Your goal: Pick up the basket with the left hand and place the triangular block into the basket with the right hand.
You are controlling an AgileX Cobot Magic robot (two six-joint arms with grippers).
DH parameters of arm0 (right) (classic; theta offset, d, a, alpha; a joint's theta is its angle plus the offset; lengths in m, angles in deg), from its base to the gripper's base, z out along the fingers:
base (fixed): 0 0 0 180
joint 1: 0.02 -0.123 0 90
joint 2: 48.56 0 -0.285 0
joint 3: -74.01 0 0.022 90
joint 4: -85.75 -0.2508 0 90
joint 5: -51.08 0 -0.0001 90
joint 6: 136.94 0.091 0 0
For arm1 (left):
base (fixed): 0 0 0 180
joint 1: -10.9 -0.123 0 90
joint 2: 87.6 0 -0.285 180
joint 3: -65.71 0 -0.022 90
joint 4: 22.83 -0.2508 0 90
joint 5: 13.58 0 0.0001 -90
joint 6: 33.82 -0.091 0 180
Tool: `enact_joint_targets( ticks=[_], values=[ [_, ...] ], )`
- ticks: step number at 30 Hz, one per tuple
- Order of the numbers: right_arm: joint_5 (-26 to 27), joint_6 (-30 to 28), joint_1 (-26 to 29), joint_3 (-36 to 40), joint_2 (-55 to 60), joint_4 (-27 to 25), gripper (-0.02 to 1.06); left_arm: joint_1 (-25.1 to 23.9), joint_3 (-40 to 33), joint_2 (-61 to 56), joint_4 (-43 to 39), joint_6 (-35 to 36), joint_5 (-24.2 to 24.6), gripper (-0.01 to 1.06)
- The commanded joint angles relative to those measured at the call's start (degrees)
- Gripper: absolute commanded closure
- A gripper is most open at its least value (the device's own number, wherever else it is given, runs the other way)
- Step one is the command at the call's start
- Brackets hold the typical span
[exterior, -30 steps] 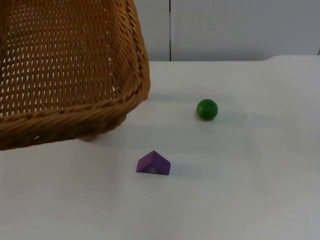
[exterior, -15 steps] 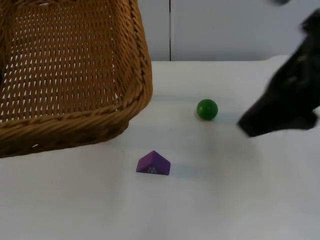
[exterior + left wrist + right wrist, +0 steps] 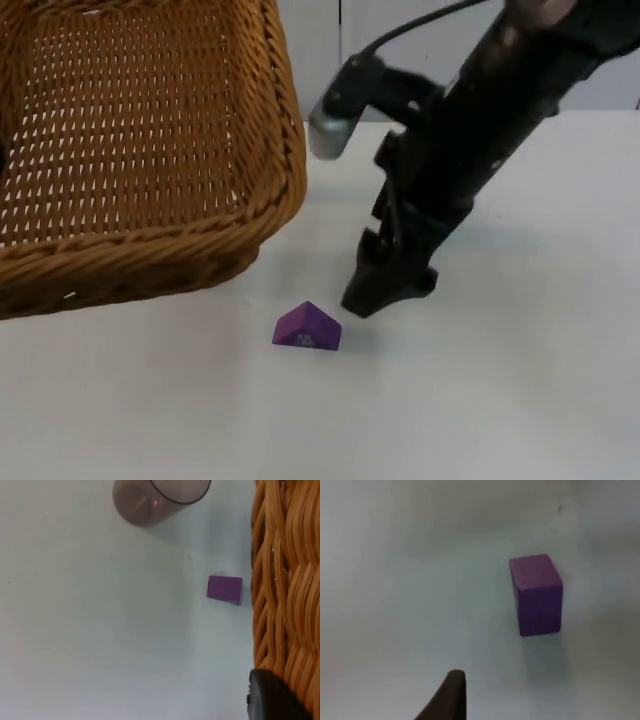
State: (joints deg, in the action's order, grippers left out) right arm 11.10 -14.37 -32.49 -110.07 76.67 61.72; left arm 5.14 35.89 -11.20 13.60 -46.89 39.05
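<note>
The purple triangular block (image 3: pixel 306 327) lies on the white surface (image 3: pixel 520 400), out toward the middle and well in from its edges, just beside the tip of the right tool (image 3: pixel 385 290) and apart from it. It looks like a small painted wooden prism: light, rigid, unlikely to mark or break, but with two sloped faces that a pinch would slide off. My judgement is that the flat end faces, or the base edges low down, are the safer places to grip.

The wicker basket (image 3: pixel 150 170) hangs lifted toward the far left of the surface, carried by the left tool (image 3: pixel 272 697) at its rim; that tool's fingers are nearly closed, gripping the rim. It is stiff, light weave with an open top.

The right tool's spread cannot be made out.

The left wrist view shows a brownish translucent cup (image 3: pixel 155 497) standing well beyond the block. The right wrist view shows the block's long rectangular sloped face.
</note>
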Motion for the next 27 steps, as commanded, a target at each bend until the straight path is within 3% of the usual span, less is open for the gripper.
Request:
enact_joint_targets(
  ticks=[1,7,10,22,27],
  values=[
    [-1.0,-3.3,-1.1,-2.1,3.1,-0.8,0.0,0.2,0.1,-0.6,2.4,-0.1,-0.9,1.05],
    [-1.1,-3.5,-4.1,-5.5,7.4,-0.6,0.0,0.2,0.1,-0.6,2.5,-0.1,-0.6,1.05],
    [-1.3,-0.6,-5.4,-8.8,11.1,-0.3,0.0,0.2,0.1,-0.6,2.5,-0.3,-0.3,1.05],
    [-2.7,1.2,-5.4,-15.0,16.4,1.9,0.01,0.2,0.1,-0.6,2.5,-0.5,-0.5,1.05],
    [-4.5,2.2,-5.4,-15.1,18.0,3.2,0.1,0.2,0.1,-0.6,2.6,-0.5,-0.5,1.05]
  ],
)
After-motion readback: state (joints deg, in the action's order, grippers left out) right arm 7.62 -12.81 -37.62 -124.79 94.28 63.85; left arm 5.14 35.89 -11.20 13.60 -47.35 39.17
